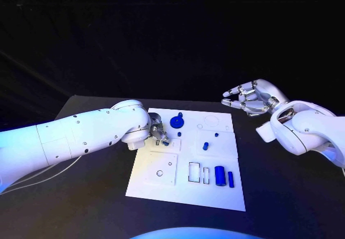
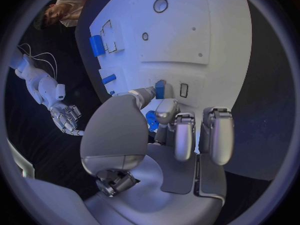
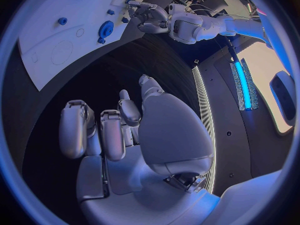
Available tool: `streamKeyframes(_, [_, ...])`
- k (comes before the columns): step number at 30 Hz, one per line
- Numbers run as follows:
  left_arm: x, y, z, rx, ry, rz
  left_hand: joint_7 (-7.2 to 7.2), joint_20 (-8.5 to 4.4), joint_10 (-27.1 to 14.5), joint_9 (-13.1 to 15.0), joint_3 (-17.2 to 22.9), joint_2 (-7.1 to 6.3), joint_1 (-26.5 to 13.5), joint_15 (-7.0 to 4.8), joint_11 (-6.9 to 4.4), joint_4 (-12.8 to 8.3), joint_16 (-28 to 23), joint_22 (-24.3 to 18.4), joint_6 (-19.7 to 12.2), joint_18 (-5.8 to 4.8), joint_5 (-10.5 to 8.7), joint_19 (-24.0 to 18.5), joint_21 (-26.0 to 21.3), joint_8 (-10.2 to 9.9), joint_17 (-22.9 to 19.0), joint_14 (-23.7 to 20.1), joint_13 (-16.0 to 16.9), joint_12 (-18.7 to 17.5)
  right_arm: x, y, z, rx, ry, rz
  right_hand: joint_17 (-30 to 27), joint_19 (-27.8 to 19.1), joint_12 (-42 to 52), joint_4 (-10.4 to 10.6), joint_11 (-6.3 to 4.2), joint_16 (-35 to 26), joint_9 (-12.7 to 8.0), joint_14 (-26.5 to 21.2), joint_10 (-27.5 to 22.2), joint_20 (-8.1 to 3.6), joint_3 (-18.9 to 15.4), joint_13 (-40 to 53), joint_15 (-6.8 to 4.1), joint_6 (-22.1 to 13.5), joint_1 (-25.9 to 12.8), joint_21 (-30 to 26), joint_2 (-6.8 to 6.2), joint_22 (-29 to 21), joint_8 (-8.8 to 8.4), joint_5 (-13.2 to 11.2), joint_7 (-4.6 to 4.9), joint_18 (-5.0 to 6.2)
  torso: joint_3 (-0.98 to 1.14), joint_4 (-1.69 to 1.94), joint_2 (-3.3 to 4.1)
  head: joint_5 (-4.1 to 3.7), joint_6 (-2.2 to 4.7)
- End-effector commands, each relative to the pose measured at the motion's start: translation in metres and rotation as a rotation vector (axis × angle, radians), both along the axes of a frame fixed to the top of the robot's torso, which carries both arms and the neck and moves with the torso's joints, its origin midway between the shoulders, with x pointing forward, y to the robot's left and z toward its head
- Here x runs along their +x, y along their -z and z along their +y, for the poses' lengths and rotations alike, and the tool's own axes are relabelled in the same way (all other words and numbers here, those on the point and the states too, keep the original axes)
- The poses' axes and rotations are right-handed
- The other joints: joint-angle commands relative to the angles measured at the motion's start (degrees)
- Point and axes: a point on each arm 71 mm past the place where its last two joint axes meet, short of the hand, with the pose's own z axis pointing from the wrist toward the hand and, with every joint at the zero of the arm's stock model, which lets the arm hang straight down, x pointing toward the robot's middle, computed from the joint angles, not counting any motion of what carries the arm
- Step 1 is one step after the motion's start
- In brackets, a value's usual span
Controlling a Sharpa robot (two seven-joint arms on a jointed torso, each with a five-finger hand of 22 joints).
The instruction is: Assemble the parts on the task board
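Observation:
The white task board [image 1: 216,191] lies mid-table. My left hand [image 1: 158,133] is low over its left side. Thumb and a finger pinch a small blue block [image 2: 160,89] beside a rectangular slot [image 2: 184,90]. A blue gear [image 1: 177,121] sits just beyond that hand, clear of its fingers [image 2: 151,121]. A short blue peg [image 1: 206,146] stands mid-board. A blue cylinder [image 1: 220,176] and a thin blue bar [image 1: 231,179] lie near the front right. My right hand [image 1: 252,97] hovers off the board's far right corner, fingers loosely bent and apart, holding nothing. From its wrist I see the gear [image 3: 105,29] and the left hand [image 3: 150,17].
Empty rectangular recesses [image 1: 195,172] sit beside the cylinder, a ring mark [image 1: 159,173] lies on the front left panel, and a faint round recess [image 1: 212,120] is at the far right. Black table [image 1: 287,199] surrounds the board.

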Motion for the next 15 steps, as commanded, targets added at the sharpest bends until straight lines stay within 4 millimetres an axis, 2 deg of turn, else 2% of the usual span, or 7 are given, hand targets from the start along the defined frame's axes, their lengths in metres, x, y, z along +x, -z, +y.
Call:
streamKeyframes(1, [0.0007, -0.0011, -0.0009, 0.036, 0.008, -0.041, -0.6, -0.23, 0.3, 1.3, 9.4, 0.24, -0.4, -0.13, -0.05, -9.1, 0.1, 12.2, 0.0, -0.61, 0.32, 4.0, 0.2, 0.3, 15.1, 6.0, 0.0, 0.1, -0.0008, 0.0004, 0.0018, -0.008, -0.021, -0.002, 6.0, -0.4, 0.0, 0.1, -0.1, -0.2, 0.0, 3.5, -0.2, -0.19, -0.3, 0.0, -0.27, -0.1, 0.0, -0.1, 0.51, 6.0, 0.36, 0.4, -0.16, 0.62, 0.04, 0.04, 0.02, -0.03, -0.09])
streamKeyframes(15, [-0.0015, 0.001, -0.002, 0.066, 0.029, -0.038, -0.78, -0.3, 0.4, 1.9, 10.2, -0.12, -1.1, -0.24, -0.2, -9.5, 0.1, 12.5, 0.0, -0.68, 0.99, 4.2, 0.3, 1.1, 15.1, 6.0, -0.3, -0.2, -0.001, 0.0007, 0.0017, -0.008, -0.023, 0.0, 6.0, -0.3, 0.0, 0.2, -0.1, -0.2, 0.0, 3.5, -0.1, -0.19, -0.3, 0.0, -0.27, -0.1, 0.0, -0.1, 0.55, 6.0, 0.39, 0.5, -0.16, 0.61, 0.03, 0.01, -0.03, -0.02, -0.15])
